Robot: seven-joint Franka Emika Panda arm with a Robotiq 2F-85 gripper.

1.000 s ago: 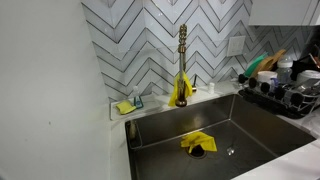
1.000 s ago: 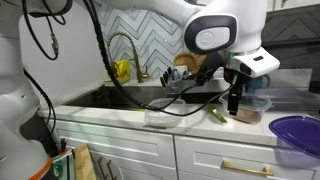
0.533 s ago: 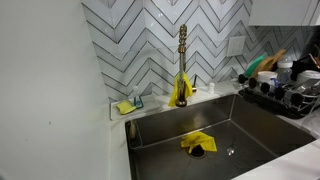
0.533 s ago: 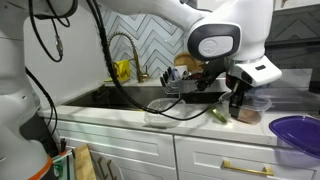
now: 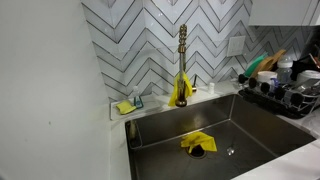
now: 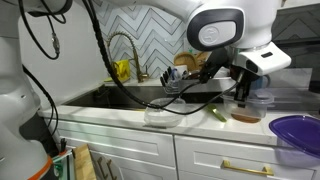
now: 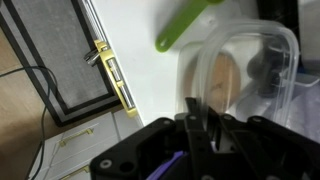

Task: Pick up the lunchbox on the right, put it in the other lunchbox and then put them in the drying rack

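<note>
Well, a kitchen: white counter point(image 6: 100, 108) over white cabinets point(image 6: 120, 145), chevron tile point(image 5: 130, 40) behind, steel sink point(image 5: 262, 125) let into the top. In both exterior views, a brass faucet point(image 5: 182, 55) with a yellow cloth point(image 5: 181, 93) hung on it. At the right edge of an exterior view, the rack point(image 5: 285, 97), loaded with dishes, just beside the sink.

Only in the close look at the sink: a second cloth point(image 5: 197, 143) lying over the drain, a sponge point(image 5: 125, 107) on the ledge at left.

Only where the arm is in frame: the gripper point(image 6: 243, 90) right of centre, closed narrow on the rim of a clear lunchbox point(image 6: 260, 97) — raised above the counter, near a green piece point(image 6: 218, 113), with a purple bowl point(image 6: 295, 132) at lower right. At the counter's front edge, well apart, a second lunchbox point(image 6: 160, 114).

From the wrist: dark fingers point(image 7: 192, 115) pinching the lunchbox wall, green piece along the top, bare counter beneath.
</note>
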